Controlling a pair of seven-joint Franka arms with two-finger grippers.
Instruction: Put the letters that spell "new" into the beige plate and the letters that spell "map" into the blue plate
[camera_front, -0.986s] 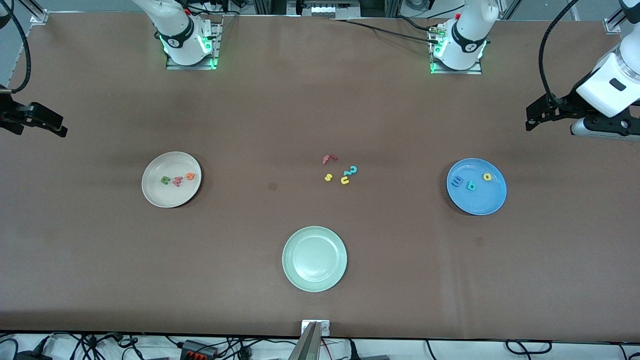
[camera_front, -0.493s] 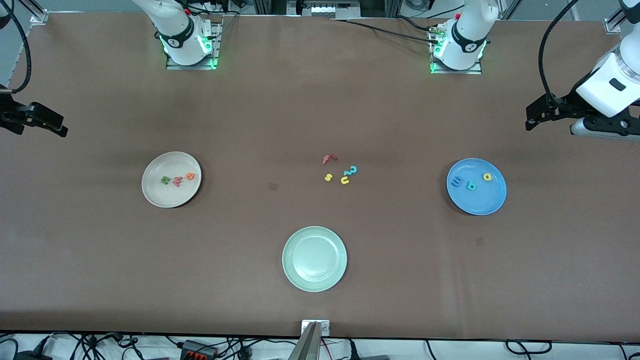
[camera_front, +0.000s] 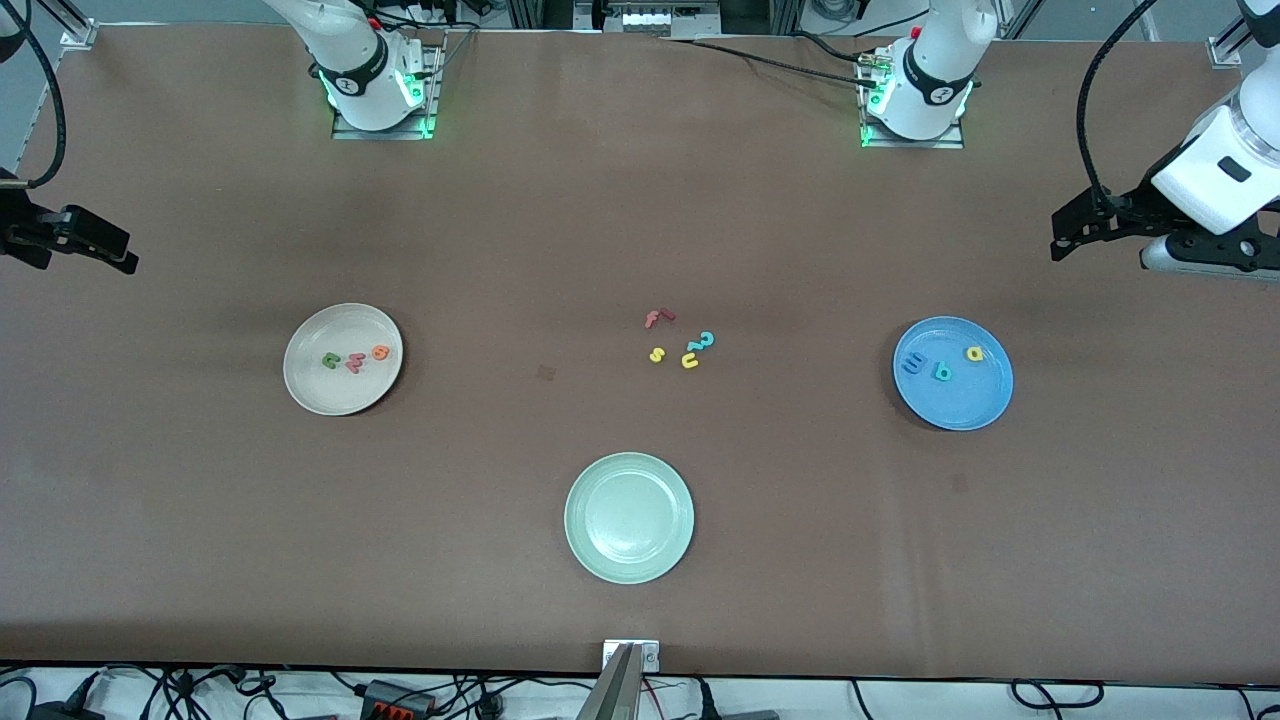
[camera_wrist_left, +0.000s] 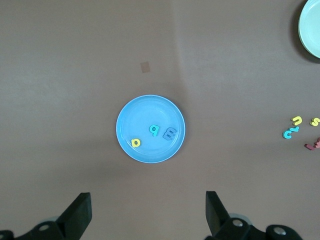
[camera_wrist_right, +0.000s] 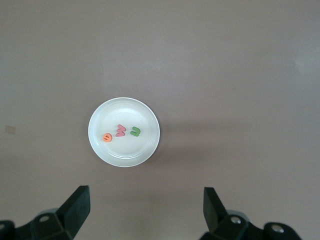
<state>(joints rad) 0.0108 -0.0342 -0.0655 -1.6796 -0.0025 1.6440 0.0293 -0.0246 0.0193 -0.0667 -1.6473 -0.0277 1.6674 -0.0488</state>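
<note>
Beige plate (camera_front: 343, 359) sits on the brown table (camera_front: 640, 220) toward the right arm's end and carries three foam letters in a short row: green n (camera_front: 330, 359), salmon-red w (camera_front: 354, 363), orange e (camera_front: 380, 352), lying flat and close together, w between the other two. Blue plate (camera_front: 953, 373) sits toward the left arm's end and carries blue m (camera_front: 912, 364), teal p (camera_front: 941, 372) and yellow a (camera_front: 974, 353); m and p lie just beside each other, a slightly apart near the rim. Between the two plates, on bare table, a loose cluster: red f (camera_front: 658, 318), yellow s (camera_front: 657, 354), yellow u (camera_front: 690, 360), teal 2-shaped piece (camera_front: 704, 341); u and the 2-shaped piece are touching or nearly so, cannot tell which. Pale green plate (camera_front: 629, 517) lies nearer the front camera than that cluster, nothing on it. Right gripper (camera_wrist_right: 145, 210) hangs in the air near the table edge at the right arm's end, fingers spread wide, nothing between them; its wrist view looks straight down at the beige plate. Left gripper (camera_wrist_left: 147, 212) hangs in the air at the left arm's end, fingers likewise spread wide and holding nothing; its wrist view looks down at the blue plate, with the loose cluster and the pale green plate's rim at the frame edge.
</note>
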